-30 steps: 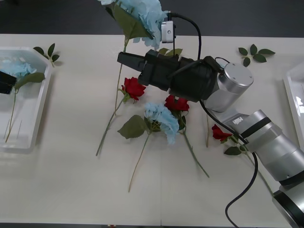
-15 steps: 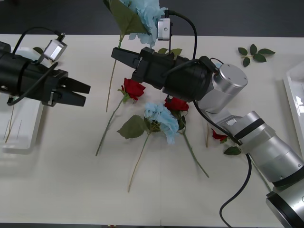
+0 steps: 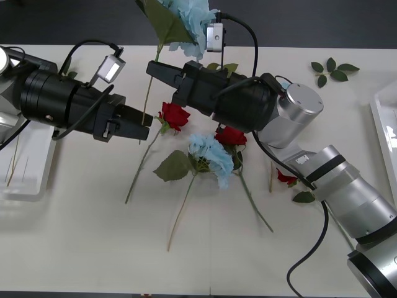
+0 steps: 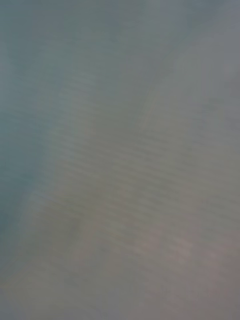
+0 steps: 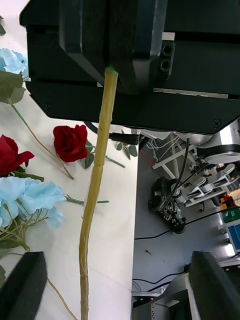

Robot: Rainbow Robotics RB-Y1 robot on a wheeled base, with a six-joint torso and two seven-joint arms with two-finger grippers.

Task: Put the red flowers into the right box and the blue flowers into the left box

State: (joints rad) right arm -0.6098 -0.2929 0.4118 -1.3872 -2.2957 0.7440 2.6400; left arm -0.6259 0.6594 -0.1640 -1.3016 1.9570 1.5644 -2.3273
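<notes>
Mid-table, right gripper jaws clamp a blue flower's stem

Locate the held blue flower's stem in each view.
Front: stem hangs from the right gripper, upper centre, reaching the left gripper.
Left wrist: stem runs through the centre, between that arm's open fingers.
Right wrist: too blurred to tell.
Shared landmark: right gripper clamping the stem.

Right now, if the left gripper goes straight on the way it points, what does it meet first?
Most likely the hanging stem of the blue flower held by the right gripper: the open left gripper already frames it. Depth in the front view is uncertain.
</notes>
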